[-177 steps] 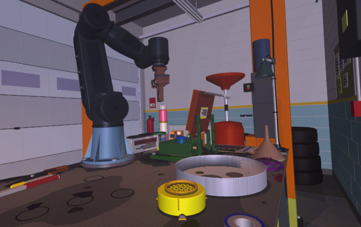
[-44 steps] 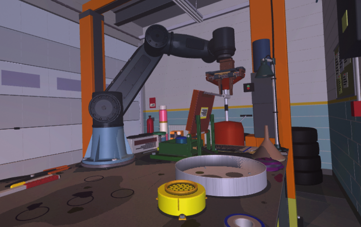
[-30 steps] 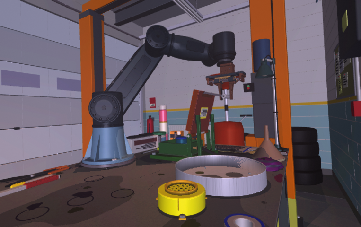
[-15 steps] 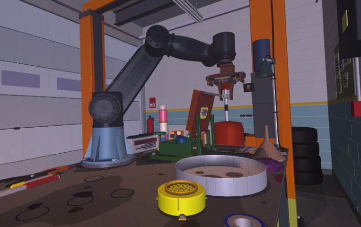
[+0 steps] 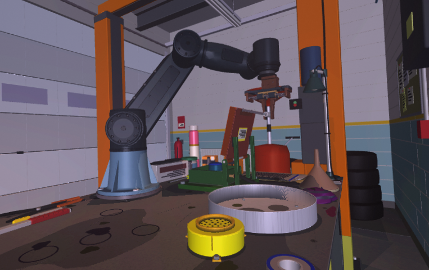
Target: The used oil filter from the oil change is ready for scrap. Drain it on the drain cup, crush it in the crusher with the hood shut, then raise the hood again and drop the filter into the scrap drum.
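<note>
The blue oil filter (image 5: pixel 215 166) sits in the green crusher (image 5: pixel 217 174), under the orange hood (image 5: pixel 238 133), which stands raised and tilted back. My gripper (image 5: pixel 268 112) is above and to the right of the hood, its fingers closing around the hood's grey handle (image 5: pixel 255 112), which sticks out from the hood's top edge. The yellow drain cup (image 5: pixel 215 235) with its perforated top stands near the bench's front, apart from the grey scrap drum (image 5: pixel 263 207) behind it.
The bench's right edge runs beside an orange post (image 5: pixel 330 100). A funnel (image 5: pixel 317 172) and red can (image 5: pixel 272 158) stand behind the drum. Tools (image 5: pixel 39 214) lie at the left, and the arm's base (image 5: pixel 128 170) stands behind them.
</note>
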Controlling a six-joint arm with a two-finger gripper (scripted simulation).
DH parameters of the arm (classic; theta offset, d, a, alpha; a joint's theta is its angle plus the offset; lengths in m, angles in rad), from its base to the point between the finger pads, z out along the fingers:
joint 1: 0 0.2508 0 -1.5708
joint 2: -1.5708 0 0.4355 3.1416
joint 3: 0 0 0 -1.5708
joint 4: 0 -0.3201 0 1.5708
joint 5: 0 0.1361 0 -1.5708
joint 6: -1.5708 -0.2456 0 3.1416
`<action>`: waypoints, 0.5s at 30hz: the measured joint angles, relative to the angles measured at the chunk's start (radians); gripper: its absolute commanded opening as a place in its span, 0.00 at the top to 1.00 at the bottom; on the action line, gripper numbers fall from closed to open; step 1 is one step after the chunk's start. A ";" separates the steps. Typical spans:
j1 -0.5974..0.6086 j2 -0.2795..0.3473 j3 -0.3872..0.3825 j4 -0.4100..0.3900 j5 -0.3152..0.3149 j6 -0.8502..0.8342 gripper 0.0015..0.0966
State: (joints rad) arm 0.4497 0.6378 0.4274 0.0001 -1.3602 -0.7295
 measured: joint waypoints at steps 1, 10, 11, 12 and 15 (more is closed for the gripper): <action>0.000 0.000 0.000 0.000 0.000 0.000 0.89; 0.000 0.000 0.000 0.000 0.000 0.000 1.00; 0.000 0.000 0.000 0.000 0.000 0.000 1.00; 0.000 0.000 0.000 0.000 0.000 0.000 1.00; 0.000 0.000 0.000 0.000 -0.001 0.000 1.00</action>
State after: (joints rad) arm 0.4496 0.6380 0.4279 0.0000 -1.3608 -0.7294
